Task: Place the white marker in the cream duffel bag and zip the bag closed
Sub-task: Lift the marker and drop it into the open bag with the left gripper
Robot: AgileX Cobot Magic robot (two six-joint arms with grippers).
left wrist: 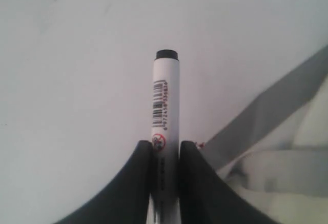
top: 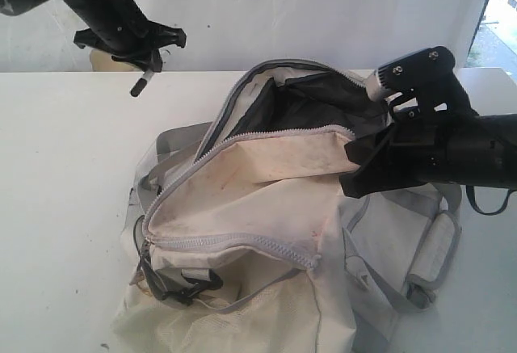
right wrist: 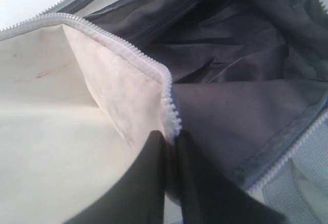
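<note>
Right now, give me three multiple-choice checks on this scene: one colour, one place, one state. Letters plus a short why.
1. What colour is the bag lining?
A) red
B) dark grey
C) yellow

2. Where is the marker?
A) in the left hand, above the table
B) lying on the table
C) inside the bag

3. What state is the zip in?
A) fully shut
B) torn off
C) open, its edge pinched by the right hand

Answers:
1 B: the right wrist view shows dark grey fabric inside.
2 A: the left hand clamps the marker's barrel, with white table beneath it.
3 C: the bag's mouth gapes, and the right hand grips the zip edge.
</note>
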